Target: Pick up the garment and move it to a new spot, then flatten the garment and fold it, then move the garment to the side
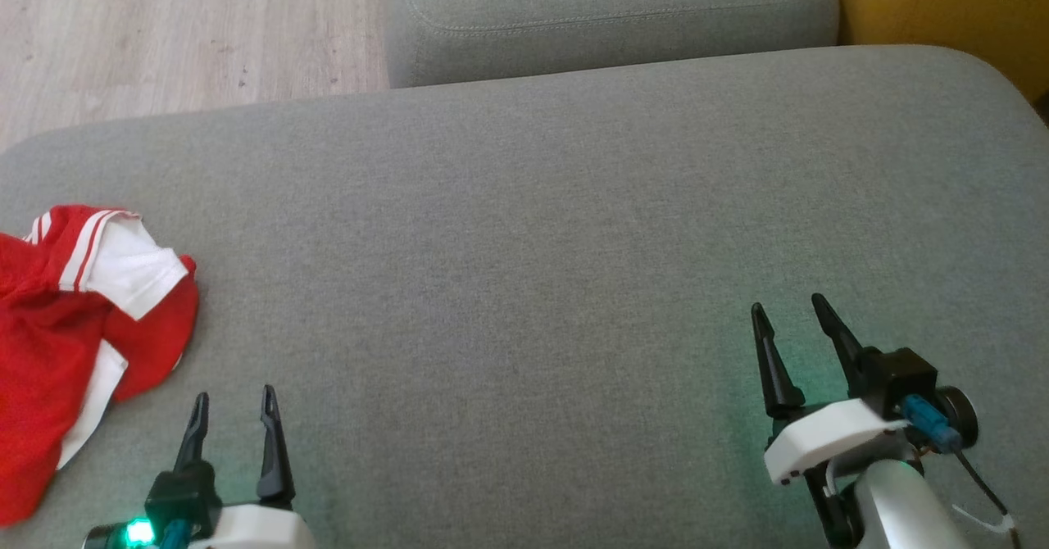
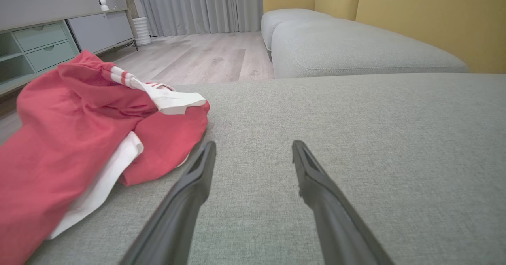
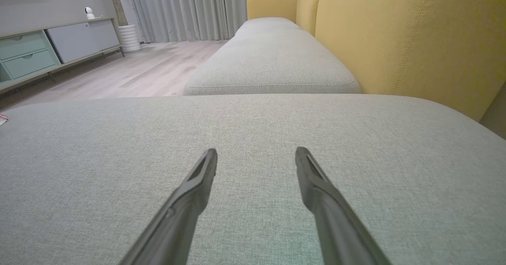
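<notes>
Garment (image 1: pixel 49 328) (image 2: pixel 67 118): red with white panels and red-striped white trim, it is lying crumpled at the left end of the grey cushion (image 1: pixel 524 246) (image 2: pixel 395 158) (image 3: pixel 253 122), spilling past the left edge of the head view.
Left fingers (image 1: pixel 274 442) (image 2: pixel 189 190): I am holding them spread apart with nothing between them, low over the cushion's near left part and pointing toward its far edge. The garment's red hem is sitting just beside my outer finger; I cannot tell whether they are touching.
Right fingers (image 1: pixel 770 360) (image 3: pixel 193 190): I am holding these spread as well, gripping nothing, over the cushion's near right part, well apart from the garment.
Cushion surface: bare grey weave is stretching between my two sets of fingers.
Second cushion (image 1: pixel 606 16) (image 3: pixel 272 59): it is butting against the grey cushion's far edge, toward the right.
Yellow backrest (image 1: pixel 942 8) (image 3: pixel 415 39): it is rising along the cushion's right side.
Wooden floor (image 1: pixel 164 33) (image 2: pixel 205 55): it is showing past the cushion's far left edge.
Cabinet (image 2: pixel 39 43): pale green and grey, it is standing across the floor from the cushion, with grey curtains (image 2: pixel 189 4) hanging beside it.
</notes>
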You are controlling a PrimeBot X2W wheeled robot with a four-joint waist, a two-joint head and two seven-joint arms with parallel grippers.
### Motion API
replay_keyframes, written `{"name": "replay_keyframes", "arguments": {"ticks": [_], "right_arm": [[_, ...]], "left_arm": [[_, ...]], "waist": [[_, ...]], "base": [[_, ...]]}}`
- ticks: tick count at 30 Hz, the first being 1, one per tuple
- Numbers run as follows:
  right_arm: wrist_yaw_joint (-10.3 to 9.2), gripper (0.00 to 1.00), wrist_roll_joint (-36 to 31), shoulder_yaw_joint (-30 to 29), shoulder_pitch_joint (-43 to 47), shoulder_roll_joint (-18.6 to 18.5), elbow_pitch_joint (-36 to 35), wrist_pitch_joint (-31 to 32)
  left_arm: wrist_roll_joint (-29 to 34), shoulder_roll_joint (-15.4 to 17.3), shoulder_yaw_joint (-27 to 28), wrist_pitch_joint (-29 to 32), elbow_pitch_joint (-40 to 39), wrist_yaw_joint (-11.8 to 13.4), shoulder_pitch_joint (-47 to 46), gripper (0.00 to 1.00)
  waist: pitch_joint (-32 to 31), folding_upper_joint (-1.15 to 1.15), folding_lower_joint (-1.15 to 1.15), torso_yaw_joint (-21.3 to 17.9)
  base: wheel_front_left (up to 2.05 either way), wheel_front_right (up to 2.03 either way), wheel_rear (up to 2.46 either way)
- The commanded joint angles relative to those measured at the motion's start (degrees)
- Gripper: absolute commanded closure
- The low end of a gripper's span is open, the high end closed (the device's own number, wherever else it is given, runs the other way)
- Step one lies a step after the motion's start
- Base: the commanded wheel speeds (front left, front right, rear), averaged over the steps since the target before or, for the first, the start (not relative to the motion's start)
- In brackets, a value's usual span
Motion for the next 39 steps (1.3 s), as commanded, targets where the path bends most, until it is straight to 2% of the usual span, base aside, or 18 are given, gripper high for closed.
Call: {"name": "replay_keyframes", "arguments": {"ticks": [1, 9, 11, 22, 29, 34, 39], "right_arm": [[-0.04, 0.0, 0.3, 1.2, -1.6, 0.0, -1.6, -0.8], [-0.04, 0.0, -0.1, 1.1, -1.1, 0.0, -1.9, -0.8], [-0.04, 0.0, -0.1, 1.3, -0.8, 0.0, -1.9, -0.8], [-0.04, 0.0, 1.4, 5.3, -1.1, 0.0, -1.3, -0.8], [-0.04, 0.0, 2.4, 9.9, -1.9, 0.0, -0.8, -0.8], [-0.04, 0.0, 3.2, 12.6, -2.8, 0.0, -0.4, -0.8], [-0.04, 0.0, 2.8, 13.4, -3.7, 0.0, 0.0, -0.8]], "left_arm": [[0.2, 0.2, 2.4, -0.6, -1.6, 0.2, -1.5, 0.0], [0.5, 0.1, 2.1, -0.6, -1.3, -0.2, -1.9, 0.0], [0.2, 0.1, 2.0, -0.6, -1.1, -0.2, -2.2, 0.0], [-1.0, 0.0, 3.5, -0.6, 0.2, 0.3, -0.9, 0.0], [-2.0, 0.0, 5.3, -0.6, 0.4, 0.4, 0.2, 0.0], [-2.7, -0.1, 6.4, -0.6, 0.4, 0.2, 0.8, 0.0], [-4.3, -0.1, 6.6, -0.6, 1.6, 0.0, 0.5, 0.0]], "waist": [[0.1, 0.0, 0.0, 0.1], [0.2, 0.0, 0.0, 1.6], [0.2, 0.0, 0.0, 3.1], [1.1, 0.0, 0.0, 16.5], [1.9, 0.0, 0.0, 24.0], [2.6, 0.0, 0.0, 26.5], [3.5, 0.0, 0.0, 26.7]], "base": [[0.0, 0.0, 0.0], [0.0, 0.0, 0.0], [0.0, 0.0, 0.0], [0.0, 0.0, 0.0], [0.0, 0.0, 0.0], [0.0, 0.0, 0.0], [0.0, 0.0, 0.0]]}}
